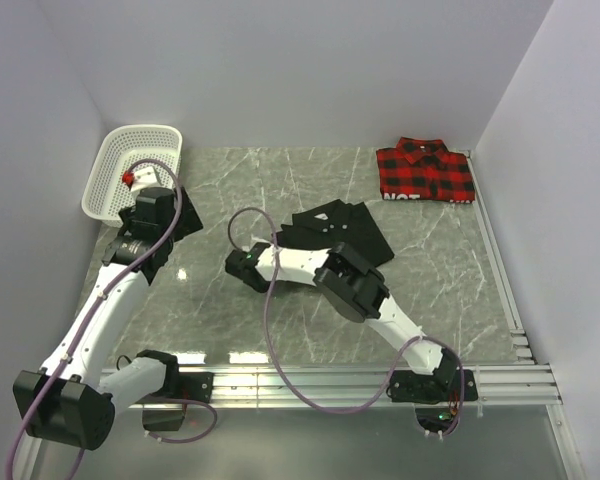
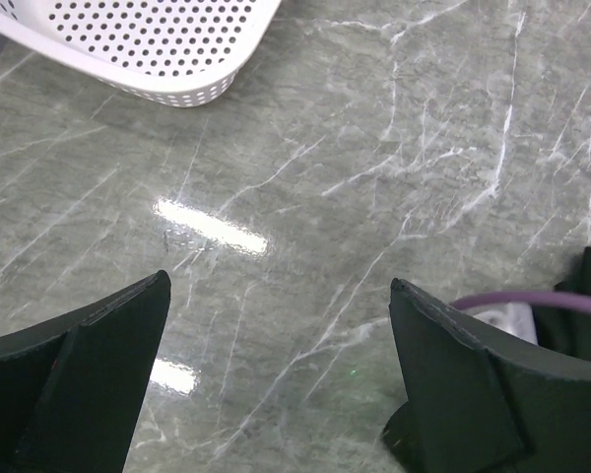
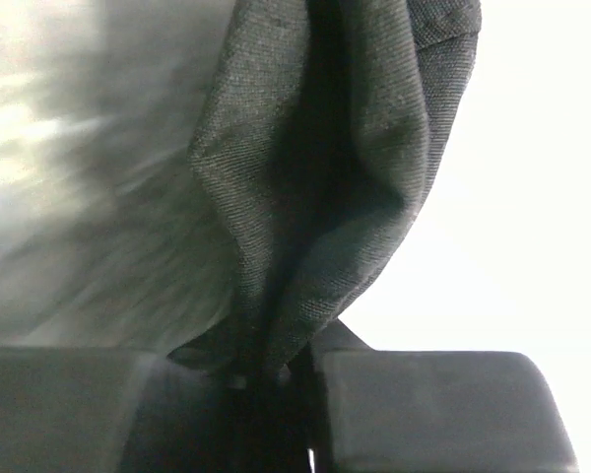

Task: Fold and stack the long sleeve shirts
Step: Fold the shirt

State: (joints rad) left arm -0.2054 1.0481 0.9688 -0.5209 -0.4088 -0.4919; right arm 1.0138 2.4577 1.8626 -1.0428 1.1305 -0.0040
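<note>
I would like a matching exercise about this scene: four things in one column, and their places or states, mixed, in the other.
1. plaid shirt
2. black shirt
3. basket
4. left gripper

a. open, above the table
b. far left corner
c. far right corner, folded
d. middle of the table

Pairs: 1-c, 2-d, 3-b, 4-a

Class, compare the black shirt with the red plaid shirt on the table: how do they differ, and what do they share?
The black shirt is plain; the red plaid shirt is checked. The black shirt lies mid-table, the red plaid shirt at the far right corner. The right gripper pinches the black shirt's fabric; nothing touches the red plaid shirt. Both have collars.
</note>
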